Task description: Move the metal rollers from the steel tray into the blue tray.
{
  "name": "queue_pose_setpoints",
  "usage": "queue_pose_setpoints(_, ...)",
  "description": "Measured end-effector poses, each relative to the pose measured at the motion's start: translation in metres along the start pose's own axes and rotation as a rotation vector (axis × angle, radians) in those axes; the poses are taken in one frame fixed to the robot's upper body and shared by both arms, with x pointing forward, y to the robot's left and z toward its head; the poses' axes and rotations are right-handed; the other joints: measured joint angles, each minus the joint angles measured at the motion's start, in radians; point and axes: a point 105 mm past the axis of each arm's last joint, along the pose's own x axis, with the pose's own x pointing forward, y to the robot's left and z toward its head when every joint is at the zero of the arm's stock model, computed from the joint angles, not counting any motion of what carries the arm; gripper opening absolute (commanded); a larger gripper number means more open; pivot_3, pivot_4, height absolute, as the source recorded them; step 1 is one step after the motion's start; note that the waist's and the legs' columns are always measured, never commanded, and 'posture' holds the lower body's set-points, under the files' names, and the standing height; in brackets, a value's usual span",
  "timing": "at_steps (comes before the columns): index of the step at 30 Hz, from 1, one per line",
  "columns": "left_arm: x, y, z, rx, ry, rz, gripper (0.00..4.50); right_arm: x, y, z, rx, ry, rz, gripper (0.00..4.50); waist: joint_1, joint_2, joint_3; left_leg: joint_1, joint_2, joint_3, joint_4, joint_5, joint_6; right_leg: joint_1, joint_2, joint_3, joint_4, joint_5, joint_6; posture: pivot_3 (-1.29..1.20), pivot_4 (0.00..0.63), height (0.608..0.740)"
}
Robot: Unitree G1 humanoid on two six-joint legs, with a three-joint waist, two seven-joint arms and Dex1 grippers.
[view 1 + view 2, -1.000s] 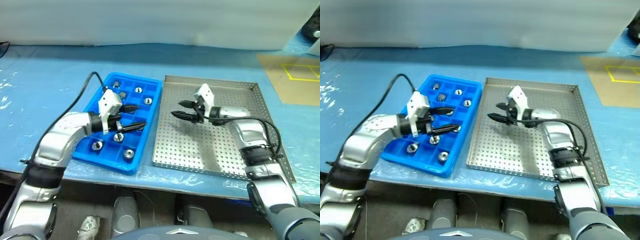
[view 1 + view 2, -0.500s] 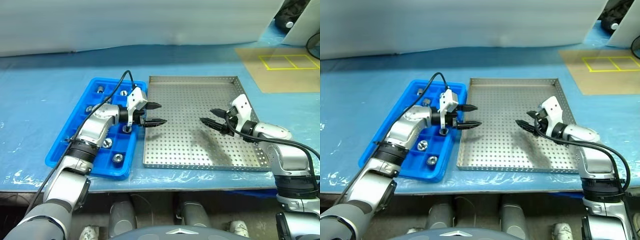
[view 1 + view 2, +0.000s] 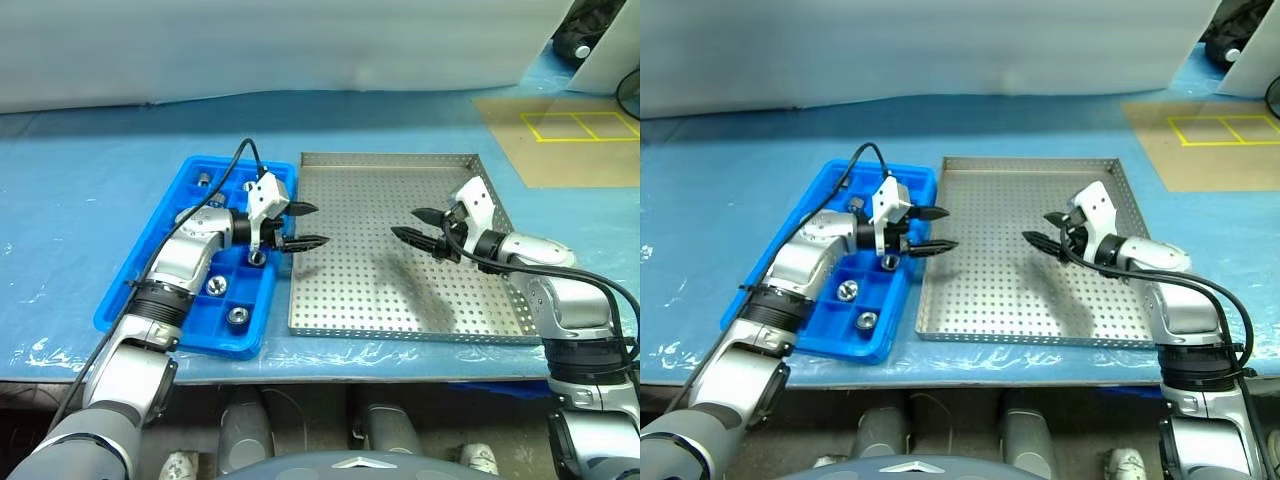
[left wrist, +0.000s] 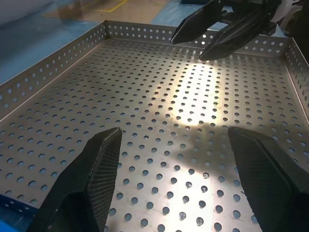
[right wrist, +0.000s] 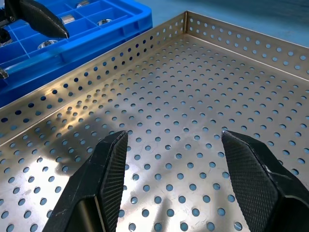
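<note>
Both arms have drawn apart since a moment ago: the left pincer [image 3: 304, 226] has swung off the blue tray [image 3: 150, 292] to hang over the near edge of the steel tray [image 3: 400, 315], and the right pincer [image 3: 413, 224] has backed toward that tray's far side. Each stands wide and empty, tips facing across bare perforated steel. No roller lies between them. The metal rollers [image 3: 238, 316] sit behind the left pincer, in the blue tray's compartments, so the job looks done.
</note>
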Motion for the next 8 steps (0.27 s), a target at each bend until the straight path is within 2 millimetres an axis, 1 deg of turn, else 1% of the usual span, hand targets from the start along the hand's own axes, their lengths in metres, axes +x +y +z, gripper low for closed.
queue_pose_setpoints(3,-0.0031,0.0006,-0.0051,-0.011,0.013,0.015,3.70,0.0015,0.0007,-0.0004,-0.002,0.001,0.007,3.15,0.000,0.000,0.000,0.000,0.000,0.000,0.000,0.000,0.000,0.000,0.000,0.000,0.000,0.000,0.000,-0.20,0.150,0.740)
queue_pose_setpoints(8,-0.0074,0.0064,-0.0038,-0.006,0.009,0.054,3.70,0.0034,0.0002,-0.0022,-0.001,0.005,0.007,3.15,0.000,0.000,0.000,0.000,0.000,0.000,0.000,0.000,0.000,0.000,0.000,0.000,0.000,0.000,0.000,-0.20,0.150,0.740)
